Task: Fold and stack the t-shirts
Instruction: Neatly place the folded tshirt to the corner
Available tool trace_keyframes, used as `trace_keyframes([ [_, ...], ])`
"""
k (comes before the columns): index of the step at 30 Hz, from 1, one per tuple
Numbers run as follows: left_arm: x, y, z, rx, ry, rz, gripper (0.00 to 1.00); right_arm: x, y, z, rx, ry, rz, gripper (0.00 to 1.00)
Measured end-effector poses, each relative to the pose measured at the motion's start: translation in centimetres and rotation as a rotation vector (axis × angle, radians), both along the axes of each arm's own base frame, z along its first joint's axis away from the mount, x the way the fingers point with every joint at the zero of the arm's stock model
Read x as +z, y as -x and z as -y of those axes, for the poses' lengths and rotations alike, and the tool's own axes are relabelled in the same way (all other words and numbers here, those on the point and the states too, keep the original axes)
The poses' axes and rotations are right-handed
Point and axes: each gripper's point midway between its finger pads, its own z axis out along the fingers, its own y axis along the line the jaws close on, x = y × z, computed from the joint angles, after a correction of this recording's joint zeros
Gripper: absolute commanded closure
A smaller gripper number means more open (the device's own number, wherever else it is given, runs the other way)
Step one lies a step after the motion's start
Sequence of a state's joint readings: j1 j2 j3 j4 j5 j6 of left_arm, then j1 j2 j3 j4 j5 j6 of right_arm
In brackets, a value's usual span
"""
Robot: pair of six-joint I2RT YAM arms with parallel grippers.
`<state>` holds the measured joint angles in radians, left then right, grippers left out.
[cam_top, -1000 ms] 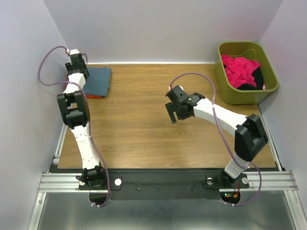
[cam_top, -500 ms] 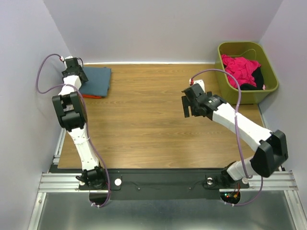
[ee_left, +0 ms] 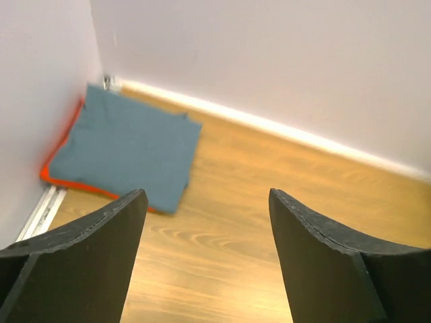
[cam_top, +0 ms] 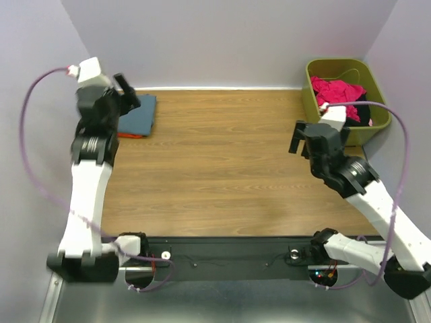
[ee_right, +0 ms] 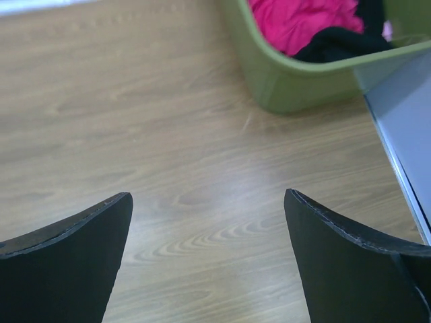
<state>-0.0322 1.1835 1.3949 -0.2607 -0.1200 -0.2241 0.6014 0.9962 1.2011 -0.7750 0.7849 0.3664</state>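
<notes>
The folded blue-grey t-shirt lies on the orange t-shirt in the far left table corner. My left gripper hangs above them, jaws spread, empty. My right gripper, likewise spread and empty, is beside the green bin. I should pull back high, so nothing drags the stack.

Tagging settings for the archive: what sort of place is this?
Probably a lab test cell, not a home: plain walls box in a wood-grain table, robot arms are bolted to a black mounting plate, and a green bin holds laundry.
</notes>
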Motion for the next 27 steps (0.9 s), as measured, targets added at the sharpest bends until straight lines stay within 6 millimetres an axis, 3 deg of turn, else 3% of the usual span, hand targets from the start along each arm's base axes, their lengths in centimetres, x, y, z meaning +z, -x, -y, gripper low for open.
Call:
trace_keyframes([
  [4,5.2,9.4,-0.9,0.048,0.054,0.205,0.06,3.1,2.2,2.1,-0.030,-0.065,0.126,0.00],
  [9,6.8,19.3,-2.4,0.117,0.096,0.405,0.05,4.4,4.9,4.3,-0.038,-0.114,0.245,0.00],
  [11,6.1,22.0,-3.0,0.150,0.101,0.457,0.05,4.5,5.7,5.1,-0.041,-0.125,0.288,0.00],
  [14,2.9,23.5,-3.7,0.189,0.100,0.439,0.02,4.0,6.3,5.6,-0.040,-0.124,0.317,0.00],
  [21,-4.8,23.2,-4.3,0.232,0.137,0.395,0.01,2.0,6.5,6.1,-0.032,-0.079,0.335,0.00],
  [27,-7.1,21.5,-4.5,0.251,0.151,0.407,0.01,0.6,6.8,6.4,-0.031,-0.068,0.353,0.00],
])
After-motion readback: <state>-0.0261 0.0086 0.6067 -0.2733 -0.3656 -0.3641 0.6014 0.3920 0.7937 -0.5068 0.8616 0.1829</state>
